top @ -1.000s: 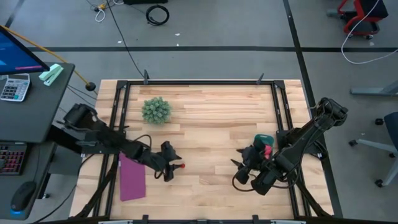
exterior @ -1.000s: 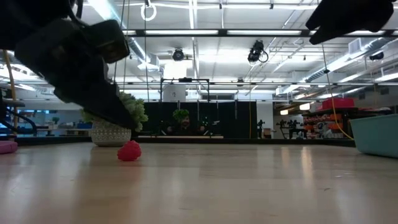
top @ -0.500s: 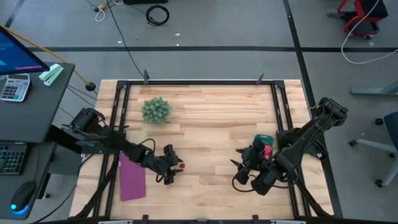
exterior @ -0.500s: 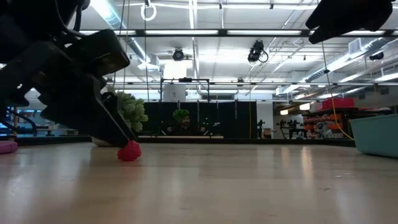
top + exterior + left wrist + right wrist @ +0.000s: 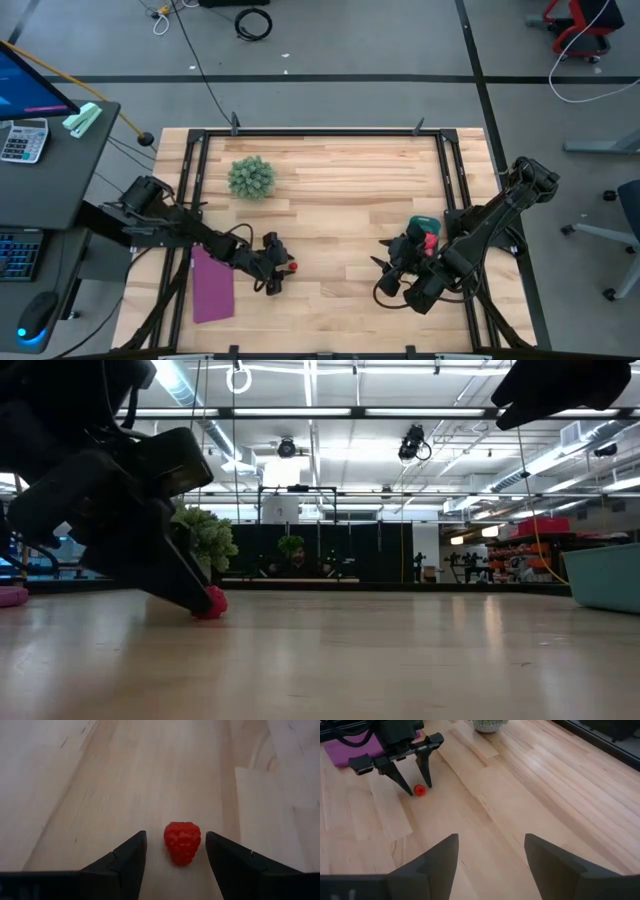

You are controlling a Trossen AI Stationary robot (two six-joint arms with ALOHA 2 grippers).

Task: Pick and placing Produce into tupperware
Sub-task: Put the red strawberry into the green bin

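My left hand was down at the desk, fingers spread apart with the raspberry sitting between them. A gap showed on each side of the berry in the left wrist view, so nothing was gripped. In the high view the berry lay on bare wood toward my left side, just off the purple mat and well apart from the tub.

Judged the berry small, very light, bumpy-skinned, likely plastic or foam, so no crush worry but easy to squirt out or roll if pinched off-center. Best hold looked like across its widest part, mid-height, both fingers meeting it evenly with tips close to the wood. It rested tilted on its side, so a nudge from one finger first would probably scoot it on the smooth wood.

In the low view my left hand hid part of the berry; tips looked at desk level, but contact with the wood I couldn't confirm.

My right hand waited open, holding nothing, near the teal tub on my right side. Something pink showed in the tub; couldn't tell what exactly. Green plant ball sat off toward the far side, not involved.
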